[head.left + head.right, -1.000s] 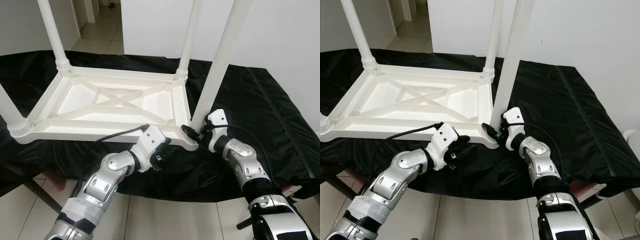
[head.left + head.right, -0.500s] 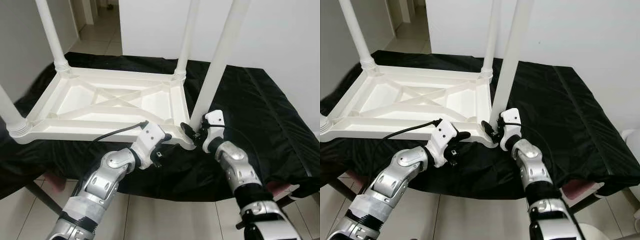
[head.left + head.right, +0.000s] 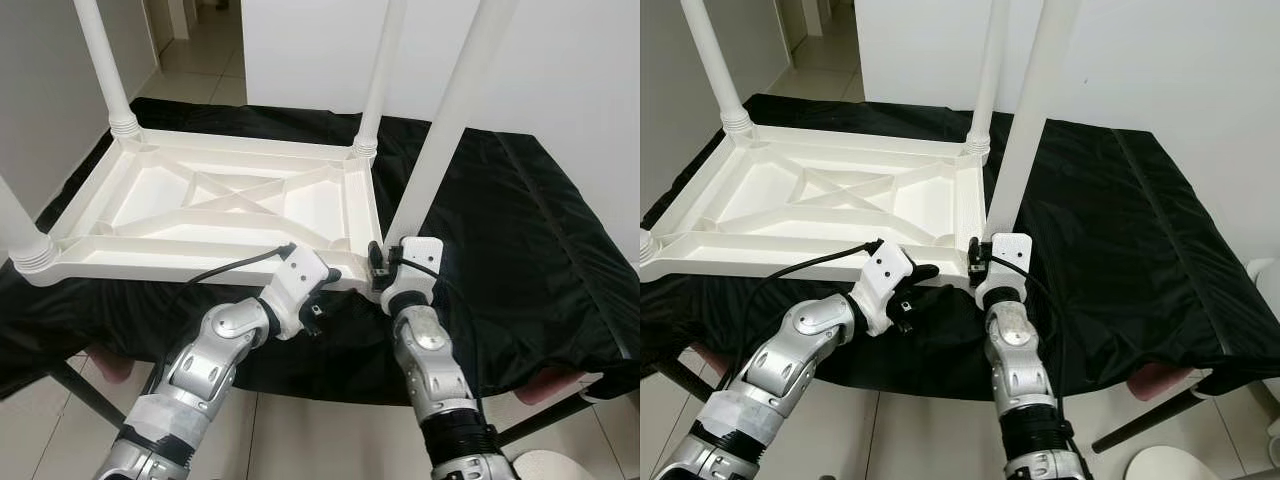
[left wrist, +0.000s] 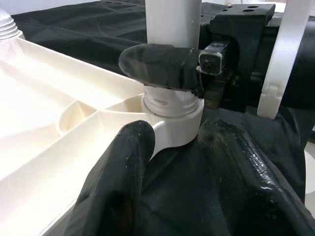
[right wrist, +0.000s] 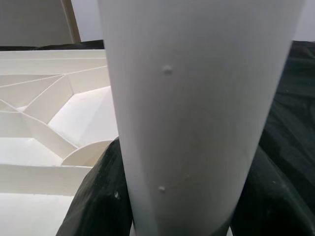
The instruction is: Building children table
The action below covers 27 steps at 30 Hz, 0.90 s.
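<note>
White plastic table top (image 3: 210, 215) lies upside down on a black cloth (image 3: 520, 230), ribbed underside up. Far-left leg (image 3: 105, 65) and near-left leg (image 3: 22, 235) stand upright in their corner sockets; a third leg (image 3: 378, 75) stands at the far-right corner. My left gripper (image 3: 325, 290) sits at the near edge of the table top, just left of the near-right corner socket (image 4: 172, 115). In my left wrist view my two black fingers (image 4: 123, 167) are spread apart, one against the rounded corner of the frame, the other above the cloth beside it; nothing gripped between them. Fourth leg (image 3: 450, 110) rises from that near-right socket, leaning slightly right toward its top. My right gripper (image 3: 385, 265) is at the base of this leg, just above the socket collar. One of its fingers (image 4: 160, 66) wraps across the leg's front, and in my right wrist view the leg fills the gap between both fingers, so they are closed on it.
</note>
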Available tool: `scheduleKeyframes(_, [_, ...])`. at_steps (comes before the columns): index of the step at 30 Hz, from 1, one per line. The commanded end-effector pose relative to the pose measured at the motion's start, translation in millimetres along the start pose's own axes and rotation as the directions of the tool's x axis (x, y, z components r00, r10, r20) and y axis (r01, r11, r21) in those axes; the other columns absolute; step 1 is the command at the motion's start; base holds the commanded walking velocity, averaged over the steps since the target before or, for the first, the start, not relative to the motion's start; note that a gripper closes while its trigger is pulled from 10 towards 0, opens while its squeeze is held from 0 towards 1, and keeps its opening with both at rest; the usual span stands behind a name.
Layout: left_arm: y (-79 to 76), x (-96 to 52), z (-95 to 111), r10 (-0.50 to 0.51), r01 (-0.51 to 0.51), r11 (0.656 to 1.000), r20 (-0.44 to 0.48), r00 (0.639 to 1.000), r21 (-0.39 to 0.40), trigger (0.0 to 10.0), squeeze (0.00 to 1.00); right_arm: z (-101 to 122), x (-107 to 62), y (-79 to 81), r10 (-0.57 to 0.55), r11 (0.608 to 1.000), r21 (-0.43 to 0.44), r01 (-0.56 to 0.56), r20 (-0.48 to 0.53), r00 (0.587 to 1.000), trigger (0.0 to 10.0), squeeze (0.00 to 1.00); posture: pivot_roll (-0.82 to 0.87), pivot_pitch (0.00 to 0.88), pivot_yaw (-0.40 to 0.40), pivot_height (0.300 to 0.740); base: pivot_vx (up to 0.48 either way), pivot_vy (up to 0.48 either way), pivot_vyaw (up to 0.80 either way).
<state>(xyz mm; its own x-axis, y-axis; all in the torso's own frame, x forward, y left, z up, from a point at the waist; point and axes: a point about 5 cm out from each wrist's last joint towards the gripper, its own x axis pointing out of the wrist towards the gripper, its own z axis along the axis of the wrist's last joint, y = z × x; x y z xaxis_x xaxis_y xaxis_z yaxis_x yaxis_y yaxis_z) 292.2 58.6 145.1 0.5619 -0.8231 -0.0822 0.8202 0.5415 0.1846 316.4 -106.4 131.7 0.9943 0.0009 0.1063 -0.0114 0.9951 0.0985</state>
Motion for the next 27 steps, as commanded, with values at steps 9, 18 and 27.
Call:
scheduleKeyframes(9, [2.0, -0.2, -3.1, 0.021, -0.021, 1.0, -0.008, 1.0, -0.008, 10.0, 0.0, 8.0, -7.1, -11.8, -0.004, 1.0, 0.031, 0.004, 0.022, 1.0, 10.0, 1.0, 0.02, 0.028, -0.056, 0.74, 0.0, 0.0, 0.0])
scheduleKeyframes(18, [-0.7, -0.7, -3.4, 0.016, -0.017, 1.0, -0.004, 1.0, -0.019, 10.0, 0.0, 2.3, -7.1, -35.4, 0.167, 0.985, -0.032, -0.168, -0.038, 0.985, 10.0, 0.0, 0.02, 0.029, -0.064, 0.74, 0.0, 0.0, 0.0])
scheduleKeyframes(27, [-0.5, 1.4, -2.3, 0.007, -0.007, 1.0, -0.003, 1.0, -0.018, 10.0, 0.0, -0.8, 4.3, -45.9, 0.46, 0.868, -0.135, -0.477, -0.139, 0.877, 10.0, 0.0, 0.02, 0.022, -0.06, 0.74, 0.0, 0.0, 0.0])
